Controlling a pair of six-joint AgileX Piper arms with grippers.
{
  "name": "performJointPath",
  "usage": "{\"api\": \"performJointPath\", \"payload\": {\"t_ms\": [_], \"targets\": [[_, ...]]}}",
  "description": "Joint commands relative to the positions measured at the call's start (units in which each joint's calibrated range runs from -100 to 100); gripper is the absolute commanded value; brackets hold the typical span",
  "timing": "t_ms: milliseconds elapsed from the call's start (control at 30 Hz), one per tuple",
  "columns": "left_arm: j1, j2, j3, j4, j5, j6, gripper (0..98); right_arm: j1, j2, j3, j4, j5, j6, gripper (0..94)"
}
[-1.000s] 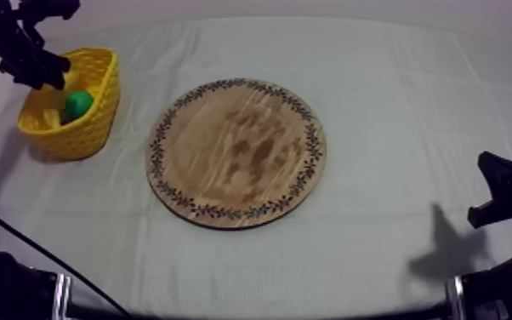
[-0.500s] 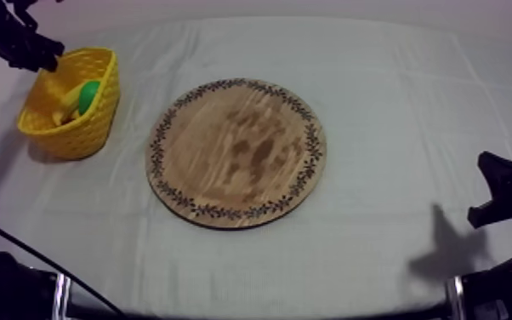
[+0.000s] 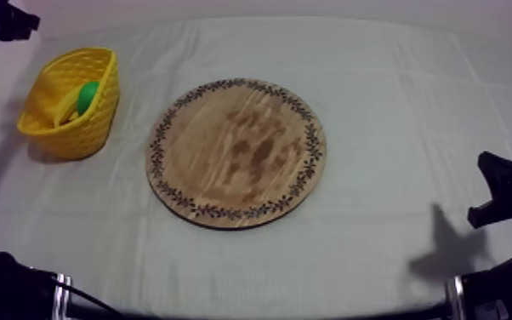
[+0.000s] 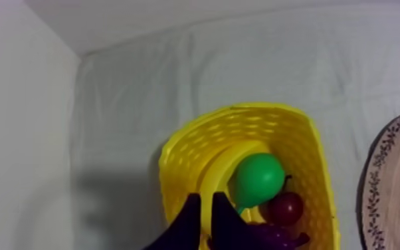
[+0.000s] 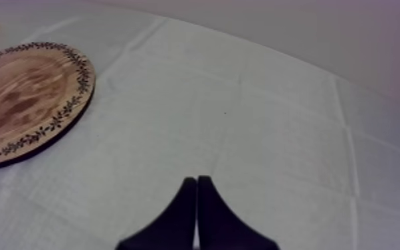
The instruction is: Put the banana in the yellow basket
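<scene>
Our left gripper (image 4: 206, 197) has drawn back above the yellow basket (image 3: 81, 140) at the table's (image 3: 395, 102) left edge, fingers (image 4: 188, 223) barely apart, empty; right gripper (image 5: 197, 193) closed. The banana (image 4: 217, 169) lies inside, wooden board (image 3: 236, 153) bare: we judge it done

Non-task items logged:
- Green pear (image 4: 259, 178) seen upper-left in the top view (image 3: 88, 94); stem end is pointed down toward the grapes.
- Small red fruit (image 4: 286, 207) lies just beside the pear, touching it or nearly so.
- Bunch of grapes (image 4: 269, 234), dark purple, lies beside both; partly cut off, so contact cannot be confirmed.
- Grey-white cloth (image 3: 395, 102) is spread over the table, and straight fold creases are noted across it (image 5: 276, 120).
- Plain pale wall (image 4: 16, 133) is seen along the cloth's edge.
</scene>
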Motion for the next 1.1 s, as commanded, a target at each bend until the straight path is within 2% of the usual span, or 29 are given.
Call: {"api": "performJointPath", "payload": {"t_ms": [0, 300, 567, 1067], "targets": [[0.48, -6.43, 2.88, -0.02, 0.04, 0.08, 1.4, 0.00, 0.00, -0.03, 0.00, -0.04, -0.08, 0.3], [2.55, -25.72, 14.14, -0.15, -0.70, 2.72, 0.1, 0.00, 0.00, -0.03, 0.00, -0.04, -0.08, 0.3], [4.25, -43.40, 27.67, -0.73, -9.51, 6.72, 0.0, 0.00, 0.00, -0.03, 0.00, -0.04, -0.08, 0.3], [4.59, -70.93, 51.26, -1.41, -14.59, 10.37, 0.0, 0.00, 0.00, -0.03, 0.00, -0.04, -0.08, 0.3]]}}
